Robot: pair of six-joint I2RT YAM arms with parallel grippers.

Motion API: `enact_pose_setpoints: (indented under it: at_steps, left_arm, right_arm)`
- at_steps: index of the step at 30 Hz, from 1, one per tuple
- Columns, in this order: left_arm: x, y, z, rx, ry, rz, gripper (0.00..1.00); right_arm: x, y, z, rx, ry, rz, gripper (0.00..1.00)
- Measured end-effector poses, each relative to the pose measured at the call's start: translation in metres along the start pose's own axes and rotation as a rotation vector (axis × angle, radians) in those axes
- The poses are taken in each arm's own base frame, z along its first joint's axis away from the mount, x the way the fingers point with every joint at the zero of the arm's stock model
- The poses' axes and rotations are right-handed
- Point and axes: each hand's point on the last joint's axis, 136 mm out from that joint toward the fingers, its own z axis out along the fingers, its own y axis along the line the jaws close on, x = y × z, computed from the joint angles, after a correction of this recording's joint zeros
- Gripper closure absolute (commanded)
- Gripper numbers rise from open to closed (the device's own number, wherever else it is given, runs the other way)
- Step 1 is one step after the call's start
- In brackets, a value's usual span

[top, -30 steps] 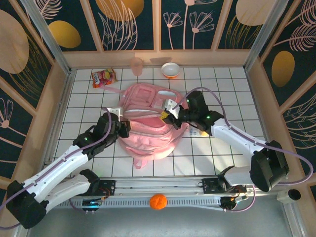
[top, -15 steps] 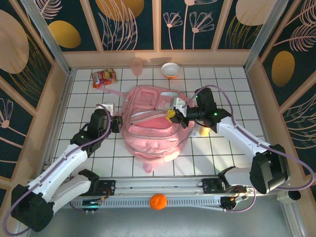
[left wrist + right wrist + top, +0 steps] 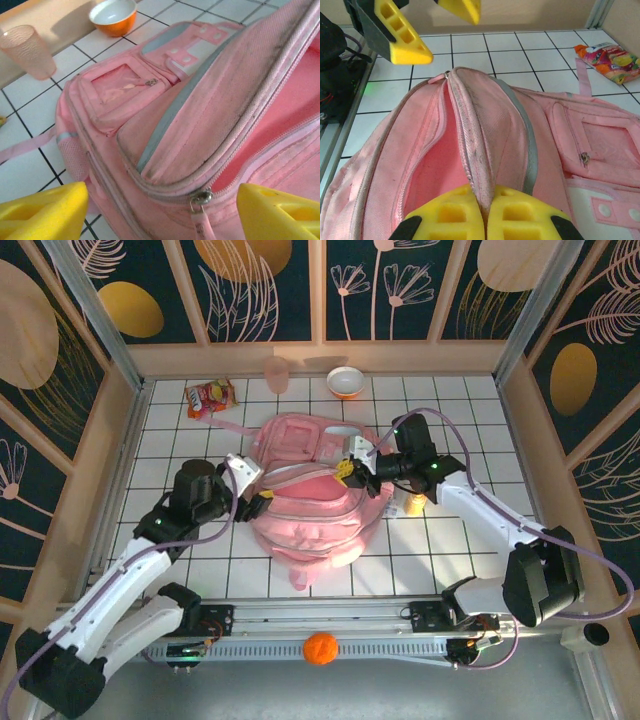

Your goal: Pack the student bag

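Note:
The student bag lies in the middle of the table, a big pink backpack with its main zip parted and the pink lining showing. My right gripper is shut on the upper zip edge of the opening and holds that flap up; its yellow fingers press together on the fabric. My left gripper stands open at the bag's left side. Its yellow fingertips are wide apart, with the zip pull hanging free between them, untouched. The bag also shows a front pocket with white trim.
A pink cup and an orange-and-white bowl stand at the back wall. A snack packet lies back left. A yellow item sits partly hidden under my right arm. An orange ball rests on the front rail.
My left gripper has gone from shut to open at the bag's left edge, and it has turned and risen a little. The right gripper has kept hold of the flap.

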Motion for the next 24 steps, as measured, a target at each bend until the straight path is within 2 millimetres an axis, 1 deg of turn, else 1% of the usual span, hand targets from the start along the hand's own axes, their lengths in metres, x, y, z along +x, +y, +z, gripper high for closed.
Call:
enact_pose_setpoints:
  at_steps: [3,4,5,7,10,12,13,14,15,16,19,20,24]
  left_arm:
    - [-0.007,-0.011,0.018,0.042,0.007,0.09,0.21]
    - [-0.011,-0.015,0.023,0.055,0.0,0.119,0.23]
    - [-0.015,-0.019,0.026,0.062,-0.007,0.139,0.28]
    - [-0.023,-0.025,0.034,0.07,-0.026,0.18,0.43]
    - [-0.036,-0.025,0.042,0.053,-0.058,0.205,0.7]
    - [-0.046,-0.024,0.042,0.04,-0.087,0.2,0.95]
    - [-0.05,-0.023,0.041,0.034,-0.099,0.192,1.0]
    - [-0.055,-0.02,0.04,0.019,-0.109,0.19,1.0]
    - [-0.058,-0.018,0.04,0.006,-0.116,0.187,1.0]
    - [-0.06,-0.015,0.039,-0.006,-0.117,0.177,1.0]
    - [-0.059,-0.01,0.04,-0.035,-0.104,0.149,1.0]
    - [-0.057,-0.009,0.04,-0.043,-0.095,0.133,1.0]
    - [-0.051,-0.004,0.037,-0.069,-0.069,0.054,1.0]
  right_arm:
    - [0.001,0.0,0.001,-0.005,0.005,0.004,1.0]
    - [0.002,0.001,0.001,-0.009,0.007,0.006,1.0]
    - [0.003,0.001,0.002,-0.012,0.008,0.009,1.0]
    - [0.004,0.002,0.003,-0.02,0.008,0.015,1.0]
    - [0.002,0.0,0.003,-0.022,0.008,0.017,1.0]
    - [0.0,-0.003,0.003,-0.015,0.007,0.019,0.8]
    - [-0.001,-0.004,0.003,-0.008,0.007,0.037,0.72]
    - [-0.004,-0.006,0.002,0.001,-0.001,0.055,0.64]
    - [-0.008,-0.009,0.002,0.018,-0.011,0.086,0.57]
    - [-0.013,-0.014,0.0,0.046,-0.022,0.121,0.54]
    - [-0.027,-0.023,-0.013,0.147,-0.065,0.245,0.46]
    - [-0.032,-0.025,-0.02,0.189,-0.08,0.296,0.43]
    - [-0.046,-0.03,-0.054,0.365,-0.141,0.482,0.4]
